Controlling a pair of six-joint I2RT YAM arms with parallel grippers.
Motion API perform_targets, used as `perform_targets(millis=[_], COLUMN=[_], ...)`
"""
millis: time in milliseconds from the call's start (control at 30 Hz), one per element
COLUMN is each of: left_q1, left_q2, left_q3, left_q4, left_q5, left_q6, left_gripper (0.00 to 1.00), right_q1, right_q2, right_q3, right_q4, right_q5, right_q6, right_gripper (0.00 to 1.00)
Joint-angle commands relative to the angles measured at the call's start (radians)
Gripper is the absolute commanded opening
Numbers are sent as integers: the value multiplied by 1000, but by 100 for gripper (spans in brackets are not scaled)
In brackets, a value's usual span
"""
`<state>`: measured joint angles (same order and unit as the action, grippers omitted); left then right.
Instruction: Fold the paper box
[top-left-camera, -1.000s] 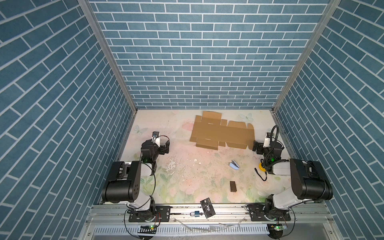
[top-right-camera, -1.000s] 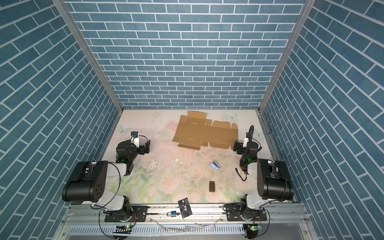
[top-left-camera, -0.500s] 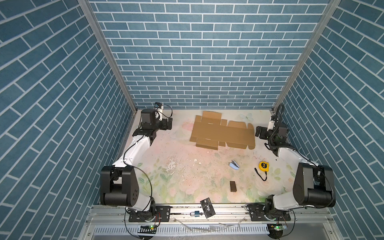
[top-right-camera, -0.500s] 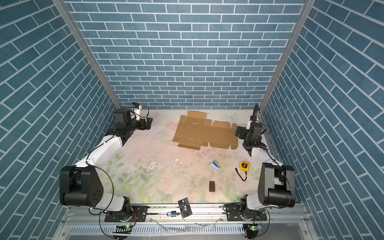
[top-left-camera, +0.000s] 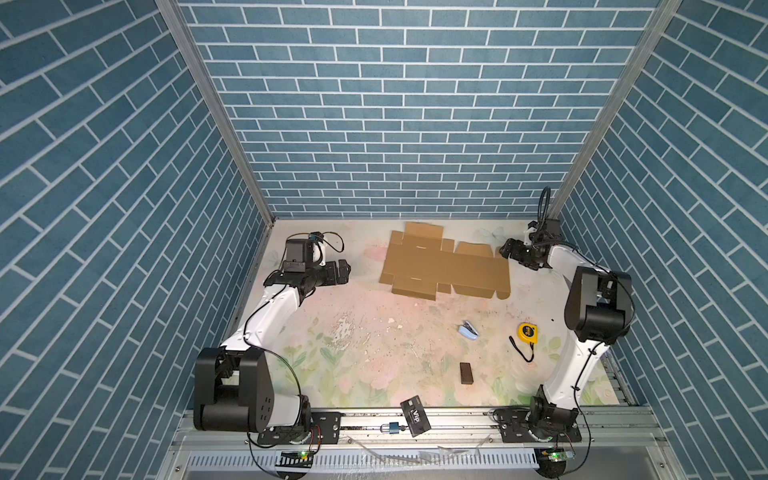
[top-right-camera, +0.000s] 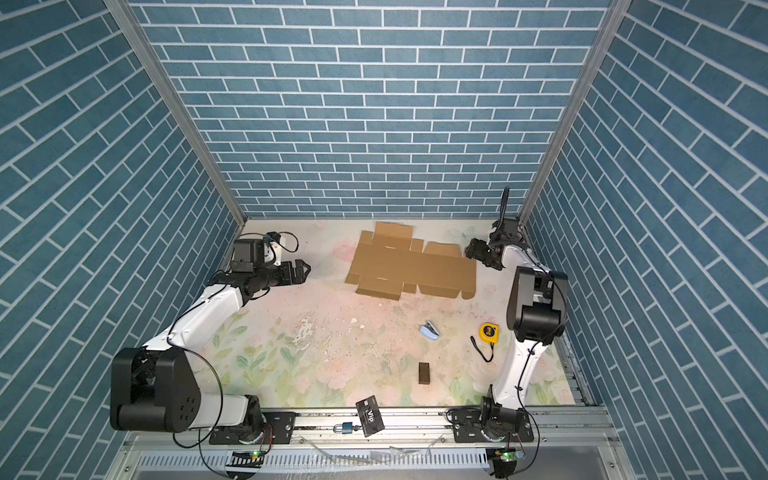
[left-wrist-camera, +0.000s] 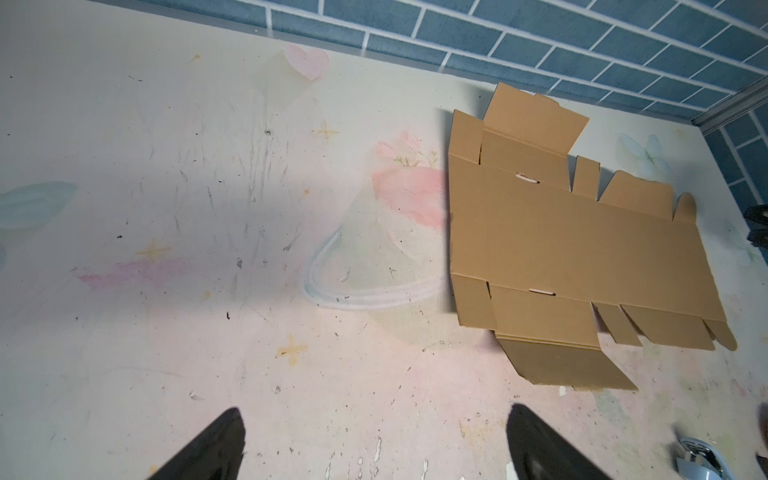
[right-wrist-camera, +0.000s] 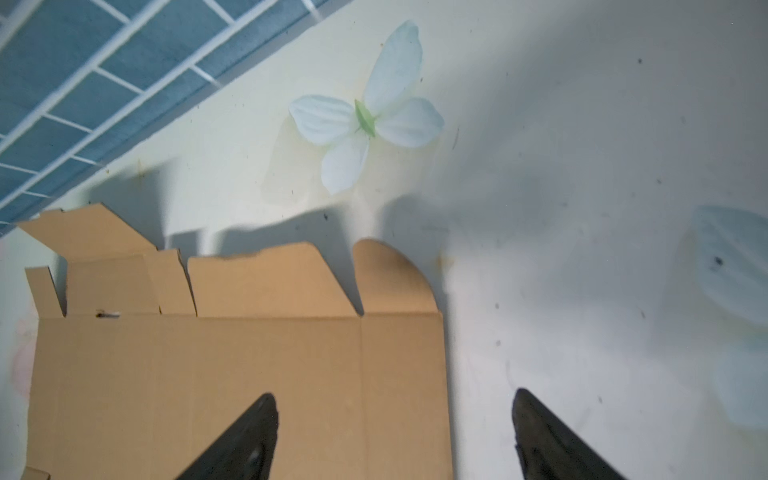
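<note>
The left arm (top-left-camera: 272, 311) runs from its base at the near left towards the far left, its white link slanting away from a bulky black joint. Its wrist lies roughly level. The left tool (top-left-camera: 343, 272) points right, towards the middle, with its two dark fingers (left-wrist-camera: 216, 440) spread wide and gripping nothing. The right arm (top-left-camera: 577, 365) climbs steeply from the near right, bends at a black elbow and reaches into the far right corner. The right tool (top-left-camera: 509, 249) points left, and its fingers (right-wrist-camera: 249, 432) are parted wide with nothing held.
</note>
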<state>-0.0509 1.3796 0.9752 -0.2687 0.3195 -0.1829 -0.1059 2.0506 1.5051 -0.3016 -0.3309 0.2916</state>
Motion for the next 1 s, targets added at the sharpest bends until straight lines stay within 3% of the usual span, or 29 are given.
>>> perform_targets(millis=[0,267,433,700,967], left_q1=[7,26,47,72,74], left_q2=[-20,-18,-14,-10,-25], left_q3=[-6,-9,-2,4,-4], left_q4=[39,57,54,52,59], left_q5=[34,53,53,54,57], left_q6=[-36,-38,-35,-38,-41], left_gripper=[100,100,100,100,100], right_q1=[-23,-52,-51,-18,-16], right_q2=[90,324,394,354,281], right_q3=[139,388,483,398,263], right_q4=[-134,-239,-295,-278,-245], right_q5=[-102,-237,-325,-402,-429], right_q6=[1,-30,-55,-82,-114], right_gripper=[87,84,79,74,53])
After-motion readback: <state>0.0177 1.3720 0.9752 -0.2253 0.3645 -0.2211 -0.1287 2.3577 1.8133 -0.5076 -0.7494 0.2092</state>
